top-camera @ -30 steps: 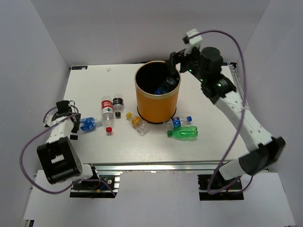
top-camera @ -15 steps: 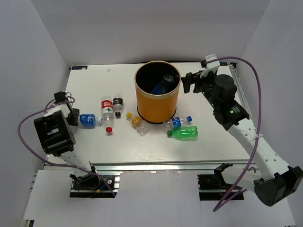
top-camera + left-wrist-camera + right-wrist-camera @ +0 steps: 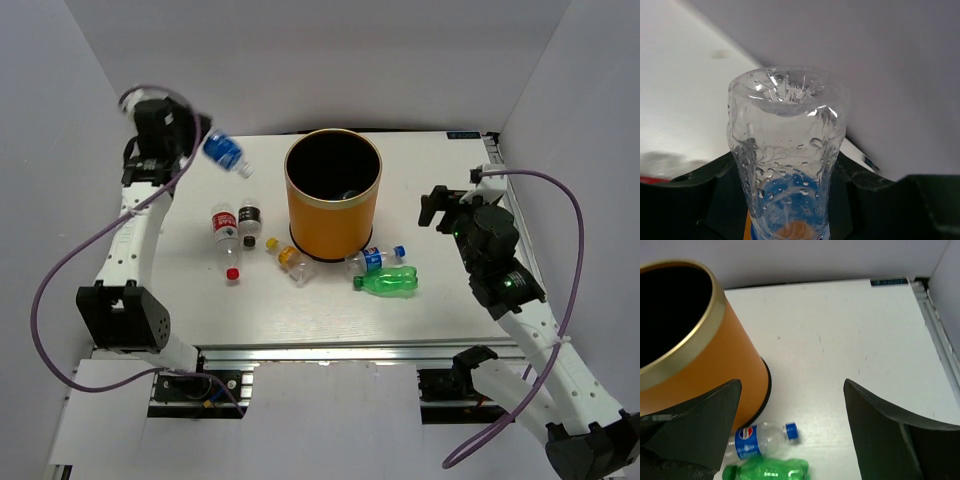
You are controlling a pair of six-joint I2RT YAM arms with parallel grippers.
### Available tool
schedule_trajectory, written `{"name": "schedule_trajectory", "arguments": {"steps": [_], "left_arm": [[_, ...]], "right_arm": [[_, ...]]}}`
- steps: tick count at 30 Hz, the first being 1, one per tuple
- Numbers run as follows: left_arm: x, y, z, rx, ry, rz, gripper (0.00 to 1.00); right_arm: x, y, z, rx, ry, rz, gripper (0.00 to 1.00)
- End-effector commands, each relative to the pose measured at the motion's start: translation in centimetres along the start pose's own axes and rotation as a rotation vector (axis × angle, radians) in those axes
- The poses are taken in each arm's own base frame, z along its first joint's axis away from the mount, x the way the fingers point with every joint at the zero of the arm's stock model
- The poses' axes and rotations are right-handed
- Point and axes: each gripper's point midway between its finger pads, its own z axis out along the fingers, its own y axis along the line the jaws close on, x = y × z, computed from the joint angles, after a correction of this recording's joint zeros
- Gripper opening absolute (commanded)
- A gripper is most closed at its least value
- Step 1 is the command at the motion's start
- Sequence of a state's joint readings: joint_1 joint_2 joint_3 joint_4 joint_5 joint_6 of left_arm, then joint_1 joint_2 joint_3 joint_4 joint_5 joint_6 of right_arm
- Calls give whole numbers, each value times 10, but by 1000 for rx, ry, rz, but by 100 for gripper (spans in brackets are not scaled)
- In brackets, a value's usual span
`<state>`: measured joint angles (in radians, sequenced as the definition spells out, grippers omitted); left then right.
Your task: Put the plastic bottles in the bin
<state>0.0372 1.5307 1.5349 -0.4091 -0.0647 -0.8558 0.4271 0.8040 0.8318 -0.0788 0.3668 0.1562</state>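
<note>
My left gripper (image 3: pixel 203 146) is raised above the table's back left and is shut on a clear blue-labelled bottle (image 3: pixel 226 154), just left of the orange bin's (image 3: pixel 333 212) rim. In the left wrist view that bottle (image 3: pixel 787 145) fills the frame, base toward the camera, between the dark fingers (image 3: pixel 690 200). On the table lie a red-labelled bottle (image 3: pixel 225 226), a black-labelled one (image 3: pixel 249 220), a yellow-capped one (image 3: pixel 290 258), a blue-labelled one (image 3: pixel 377 258) and a green one (image 3: pixel 387 282). My right gripper (image 3: pixel 437 207) hangs open right of the bin, empty.
A red-capped bottle lies left of the yellow-capped bottle. The right wrist view shows the bin (image 3: pixel 690 355) at left, with the blue-labelled bottle (image 3: pixel 757 440) and green bottle (image 3: pixel 770 471) at its foot. White walls enclose the table's back and sides.
My left gripper closed on the blue-labelled bottle at the table's left and lifted it up and back toward the bin. My right arm drew back from above the bin toward the right.
</note>
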Motion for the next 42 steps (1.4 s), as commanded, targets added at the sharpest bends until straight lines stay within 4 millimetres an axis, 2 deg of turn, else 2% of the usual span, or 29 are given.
{"name": "schedule_trajectory", "arguments": {"steps": [1,2,3,4,5,6,7,8,9,11,14,15,16,17,19,20,23,24,25,26,28,32,36,37,38,39,40,41,42], "left_arm": [[-9,-110,-47,304,-87,176,0],[8,-146,-60,398,-75,246,0],[18,-169,-68,485,-84,332,2],[49,-199,-85,590,-64,447,5],[69,-210,-88,626,-46,507,14],[92,-235,-105,762,-27,569,18],[124,-251,-123,839,-21,683,20],[131,-263,-131,859,-36,702,20],[146,-267,-127,852,-30,727,20],[158,-277,-132,855,-70,802,22],[176,-272,-121,869,-51,870,41],[180,-269,-115,860,-42,891,45],[191,-264,-107,848,-18,907,56],[194,-262,-104,840,-6,912,61],[200,-257,-97,819,1,912,61],[194,-255,-90,782,-26,911,63],[189,-261,-82,755,-62,901,68],[189,-264,-80,754,-67,899,73],[183,-271,-83,762,-82,889,82],[188,-270,-79,759,-72,892,98],[184,-271,-79,746,-73,888,98],[175,-264,-79,692,-90,868,98],[163,-244,-82,604,-95,850,98],[147,-239,-88,564,-127,822,98],[143,-233,-89,546,-126,803,98],[146,-217,-85,516,-99,805,98],[126,-207,-89,491,-121,774,98],[121,-195,-87,464,-103,703,98],[123,-159,-70,391,-70,698,98]], "right_arm": [[19,-4,-13,14,111,34,89],[44,-5,-19,8,216,15,89],[57,-6,-21,12,266,14,89],[68,-7,-23,9,301,2,89],[79,-6,-24,-5,344,-12,89],[86,-6,-23,-6,369,-23,89],[90,-7,-22,1,390,-19,89],[100,-4,-20,-14,437,-21,89],[107,-1,-21,-36,471,-30,89],[123,14,-24,-150,535,-58,89],[133,51,-39,-451,537,-129,90],[132,56,-40,-484,520,-131,89],[123,61,-33,-504,464,-133,89],[122,66,-33,-538,442,-140,89],[117,74,-25,-594,377,-196,89],[120,78,-25,-624,374,-214,89],[147,72,-21,-631,428,-295,89],[158,70,-22,-648,451,-341,89],[167,69,-24,-671,474,-370,89],[183,67,-28,-689,535,-382,89],[199,63,-28,-713,596,-434,89],[211,40,-12,-607,650,-533,89],[216,50,-8,-681,596,-572,89],[219,54,-8,-700,589,-580,89],[225,56,-11,-713,599,-586,89],[228,59,-11,-716,608,-587,89],[238,67,-16,-742,642,-596,90],[241,68,-16,-732,665,-611,89],[248,68,-18,-720,701,-629,89]]}}
